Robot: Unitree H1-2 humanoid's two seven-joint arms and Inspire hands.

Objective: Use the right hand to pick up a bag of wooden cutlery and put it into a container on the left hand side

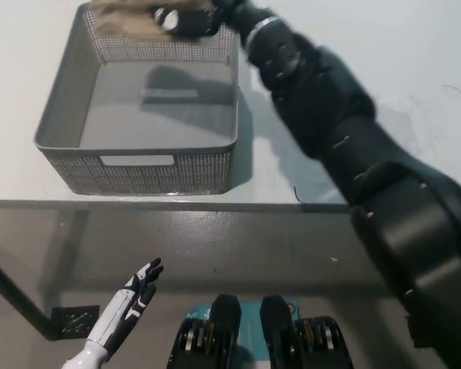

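We have one view, from our head, looking steeply down on the grey basket [138, 157] at the table's [307, 46] near edge.
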